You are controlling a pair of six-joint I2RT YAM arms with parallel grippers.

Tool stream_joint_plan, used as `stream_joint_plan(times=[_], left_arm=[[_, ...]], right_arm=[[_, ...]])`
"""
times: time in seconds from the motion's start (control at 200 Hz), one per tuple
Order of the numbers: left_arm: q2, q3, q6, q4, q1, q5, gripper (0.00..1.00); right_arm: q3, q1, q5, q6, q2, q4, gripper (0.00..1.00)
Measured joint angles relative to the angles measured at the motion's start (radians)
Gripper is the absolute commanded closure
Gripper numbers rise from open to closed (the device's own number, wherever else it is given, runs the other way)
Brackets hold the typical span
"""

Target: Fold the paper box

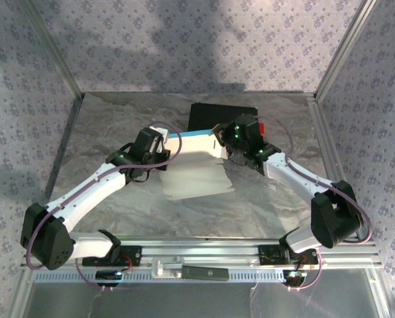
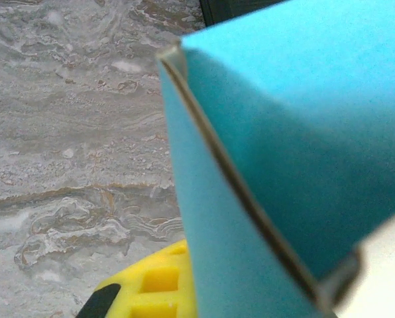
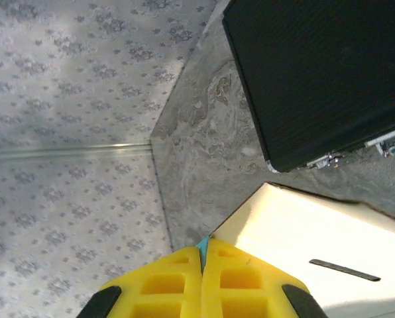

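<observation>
Nearest the lens, the yellow pads [image 3: 158, 291] of the R hand [image 3: 202, 252] are seen pressed flat together, w/ a thin cyan edge of the paper box [image 3: 330, 238] pinched btwn them. Just beyond the pads, a white panel of the box is spread out, w/ a dark slit [image 3: 344, 269] cut in it. Further out, a black case [image 3: 317, 79] w/ metal latches [image 3: 323, 160] is laid on the marbled desk [image 3: 204, 146], just apart from the panel. The L hand [image 1: 162, 152] is likewise closed on the box. One yellow finger [image 2: 151, 288] is set against a cyan flap, and two cyan faces are joined along an edge close to the L wrist cam. From above, the box is found mid-desk, held btwn both hands. Its white part is laid flat toward the arm bases, and its cyan strip is raised along the far side, next to the case.
</observation>
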Motion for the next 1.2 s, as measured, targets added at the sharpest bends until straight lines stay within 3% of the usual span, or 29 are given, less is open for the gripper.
stream_joint_plan(times=[0.04, 0.12, 0.18, 0.425, 0.515, 0.909, 1.199], left_arm=[[0.000, -0.007, 0.000, 0.004, -0.002, -0.007, 1.00], [-0.012, -0.028, 0.000, 0.024, -0.002, -0.018, 1.00], [-0.034, -0.046, 0.001, 0.043, -0.001, -0.028, 1.00], [-0.116, -0.076, 0.053, 0.123, 0.035, -0.033, 1.00], [-0.129, -0.085, 0.079, 0.151, 0.042, -0.031, 1.00], [-0.131, -0.087, 0.118, 0.165, 0.043, -0.009, 1.00], [-0.140, -0.088, 0.118, 0.164, 0.045, -0.005, 1.00]], right_arm=[[-0.018, 0.003, 0.005, 0.018, -0.006, 0.016, 1.00], [-0.026, 0.004, 0.002, 0.023, -0.015, 0.024, 0.64], [-0.026, 0.003, 0.003, -0.008, -0.037, 0.006, 0.55], [-0.187, 0.013, 0.107, -0.328, -0.405, -0.131, 0.55], [-0.272, 0.019, 0.114, -0.415, -0.465, -0.142, 0.53], [-0.269, 0.041, 0.066, -0.527, -0.155, -0.125, 0.51], [-0.203, 0.041, 0.048, -0.534, -0.072, -0.061, 0.61]])
